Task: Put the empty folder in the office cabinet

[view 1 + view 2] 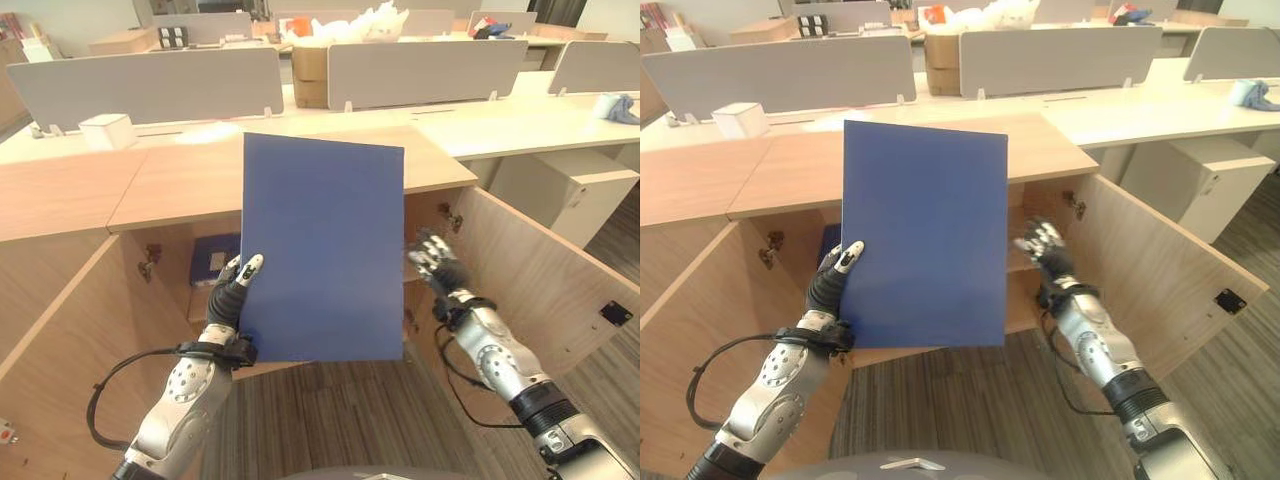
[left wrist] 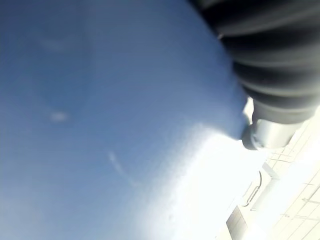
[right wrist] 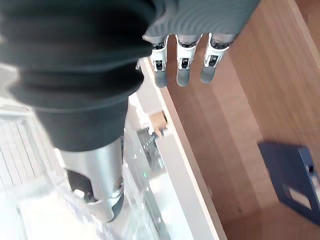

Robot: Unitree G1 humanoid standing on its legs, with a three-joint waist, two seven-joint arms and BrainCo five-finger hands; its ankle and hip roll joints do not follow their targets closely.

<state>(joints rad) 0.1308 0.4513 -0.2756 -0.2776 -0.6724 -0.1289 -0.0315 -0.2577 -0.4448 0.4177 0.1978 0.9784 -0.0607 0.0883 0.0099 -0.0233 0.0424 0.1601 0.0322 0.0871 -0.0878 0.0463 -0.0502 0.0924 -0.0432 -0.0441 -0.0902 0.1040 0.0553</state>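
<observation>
Folder point(image 1: 322, 250), one blue sheet, upright before the open cabinet point(image 1: 300, 175), pinched at its left edge by the left hand point(image 1: 232, 291); right hand point(image 1: 434, 262) beside it, fingers loose, empty. Two cabinet doors point(image 1: 545, 275) swung wide.

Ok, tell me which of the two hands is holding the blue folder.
The left hand: it grips the blue folder's lower left edge, holding it upright. The right hand is open beside the cabinet door, off the folder.

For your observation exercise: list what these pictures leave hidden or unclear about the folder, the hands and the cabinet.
- Head views: the flat blue folder hides most of the wooden office cabinet's interior and the left hand's fingers behind it.
- Left wrist view: the folder blocks nearly everything.
- Dark blue object on the shelf: half covered, unidentifiable.
- Right hand: empty, beside the folder.
</observation>
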